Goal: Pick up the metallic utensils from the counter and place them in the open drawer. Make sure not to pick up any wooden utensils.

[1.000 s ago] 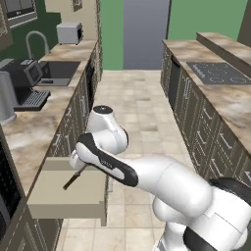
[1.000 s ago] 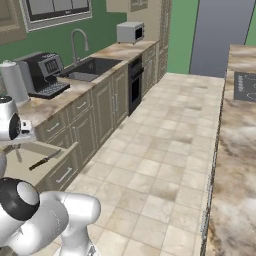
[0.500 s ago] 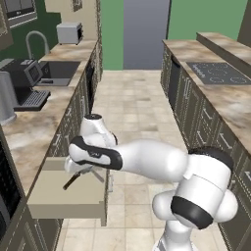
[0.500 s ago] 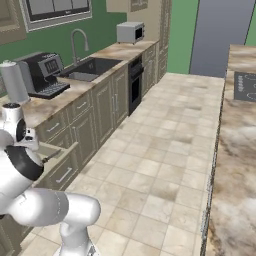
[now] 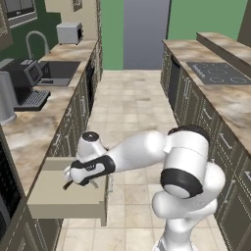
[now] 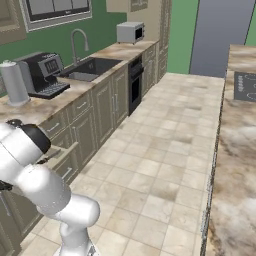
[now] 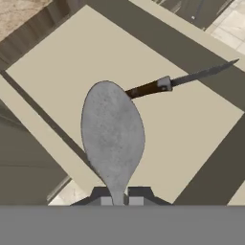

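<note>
My gripper [image 7: 121, 200] is shut on the thin neck of a grey metal spoon [image 7: 112, 134], whose bowl points away from the hand. The spoon hangs over the tan floor of the open drawer [image 7: 72, 62]. A knife [image 7: 177, 81] with a dark brown handle and a slim silver blade lies flat in the drawer, just beyond the spoon's bowl. In the left base view the gripper [image 5: 74, 177] hovers low over the pulled-out drawer [image 5: 54, 198], with the white forearm reaching in from the right. The counter [image 5: 223, 98] with the black cooktop [image 5: 215, 73] runs along the right side.
The left-hand worktop carries a sink [image 5: 56, 71], a dark coffee machine [image 5: 24, 81] and a toaster [image 5: 68, 33]. Cabinet fronts line both sides of the tiled aisle [image 5: 130, 98]. The drawer's front panel [image 5: 68, 212] juts into the aisle beside my base.
The hand has sunk a little toward the drawer floor, still shut on the spoon. The elbow and upper arm have swung forward into the middle of the left base view.
</note>
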### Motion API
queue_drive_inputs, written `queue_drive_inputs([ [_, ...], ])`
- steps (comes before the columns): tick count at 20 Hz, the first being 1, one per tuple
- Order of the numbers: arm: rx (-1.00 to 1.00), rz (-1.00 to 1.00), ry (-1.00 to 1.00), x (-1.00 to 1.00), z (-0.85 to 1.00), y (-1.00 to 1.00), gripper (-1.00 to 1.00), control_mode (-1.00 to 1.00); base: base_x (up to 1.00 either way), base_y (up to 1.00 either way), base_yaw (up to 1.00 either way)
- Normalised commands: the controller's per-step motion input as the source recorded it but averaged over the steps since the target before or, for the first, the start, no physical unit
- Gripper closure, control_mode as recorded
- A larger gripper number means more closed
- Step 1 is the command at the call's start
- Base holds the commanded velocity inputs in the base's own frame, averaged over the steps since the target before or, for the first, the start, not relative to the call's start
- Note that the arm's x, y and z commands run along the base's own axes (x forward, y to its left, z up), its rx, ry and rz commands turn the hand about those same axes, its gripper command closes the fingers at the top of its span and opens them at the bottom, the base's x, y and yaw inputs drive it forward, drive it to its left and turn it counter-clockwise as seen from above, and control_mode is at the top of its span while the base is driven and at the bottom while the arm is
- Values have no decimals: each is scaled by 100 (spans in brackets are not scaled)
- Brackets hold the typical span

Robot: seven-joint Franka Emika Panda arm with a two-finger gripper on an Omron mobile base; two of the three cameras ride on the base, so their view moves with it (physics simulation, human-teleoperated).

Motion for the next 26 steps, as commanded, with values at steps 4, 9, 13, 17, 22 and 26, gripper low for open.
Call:
queue_drive_inputs([
  [4, 0, 0, 0, 39, -20, 37, 100, -100, 0, 0, 0],
  [9, 0, 0, 5, 21, -66, 16, 100, -100, 0, 0, 0],
  [13, 0, 0, 0, 44, -70, 37, 100, -100, 0, 0, 0],
  [17, -1, 0, 0, 56, -64, 47, -100, -100, 0, 0, 0],
  [22, 0, -3, 1, 30, -16, 12, -100, -100, 0, 0, 0],
  [26, 0, -10, 10, 1, 63, 21, -100, -100, 0, 0, 0],
])
